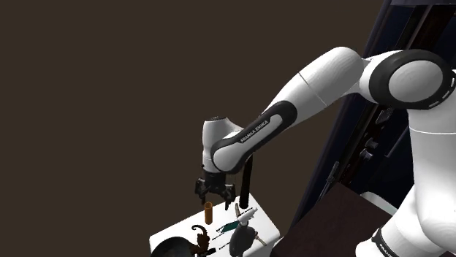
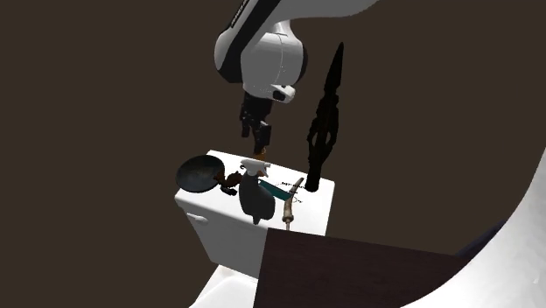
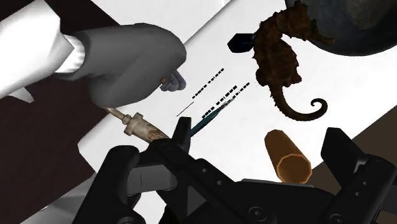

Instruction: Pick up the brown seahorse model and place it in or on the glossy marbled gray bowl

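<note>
The brown seahorse lies flat on the small white table, its head against the rim of the dark glossy bowl. In the shoulder view the seahorse lies beside the bowl at the table's near left corner. My gripper hangs open above the table, over a brown upright cylinder and apart from it. In the wrist view the cylinder stands between the seahorse and my gripper, nearer one black finger. Nothing is held.
A dark grey spray bottle with a white neck stands on the table, with a thin metal tool and a teal pen beside it. A tall black spiky object stands at the table's far edge. A dark brown surface adjoins the table.
</note>
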Action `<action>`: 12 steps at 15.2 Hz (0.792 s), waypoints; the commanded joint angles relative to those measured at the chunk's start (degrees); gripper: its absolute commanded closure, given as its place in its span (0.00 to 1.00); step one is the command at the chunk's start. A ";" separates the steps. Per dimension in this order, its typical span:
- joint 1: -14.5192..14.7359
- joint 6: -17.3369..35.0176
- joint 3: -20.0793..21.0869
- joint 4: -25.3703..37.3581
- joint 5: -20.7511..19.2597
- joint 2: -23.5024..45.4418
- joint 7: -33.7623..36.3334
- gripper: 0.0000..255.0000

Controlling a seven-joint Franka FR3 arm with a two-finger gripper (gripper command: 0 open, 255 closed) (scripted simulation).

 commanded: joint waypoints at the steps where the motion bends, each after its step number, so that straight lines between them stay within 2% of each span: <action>1: 1.63 0.42 -1.43 4.11 -0.81 4.64 3.00 0.00; 6: 5.36 -0.04 -4.65 16.13 -1.46 16.17 8.98 0.00; 12: 6.49 2.39 -5.24 16.96 -1.74 19.33 9.39 0.00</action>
